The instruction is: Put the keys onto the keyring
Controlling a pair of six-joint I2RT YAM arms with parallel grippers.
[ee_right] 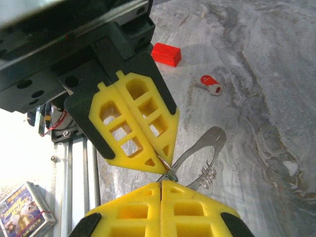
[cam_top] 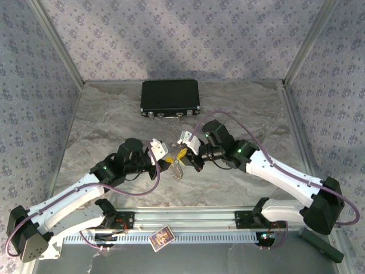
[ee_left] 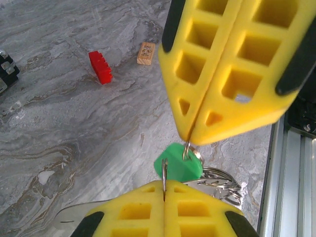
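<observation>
Marble table [cam_top: 108,120], centre: I hold left gripper [ee_left: 164,190] and right gripper [ee_left: 190,139] tip to tip, both clenched on keyring [ee_left: 222,180] wire. Opposed pinch, as I judge, steadies thin loop for threading. Green key [ee_left: 177,165] hangs at wire between tips; rest of ring dangles beside it. Red key [ee_right: 210,84] lies on table, well apart, not yet fitted.

Keyring [ee_left: 224,178] of bright bare metal, green key [ee_left: 180,165] with smooth plastic head, table [ee_left: 74,123] of smooth marbled stone.
</observation>
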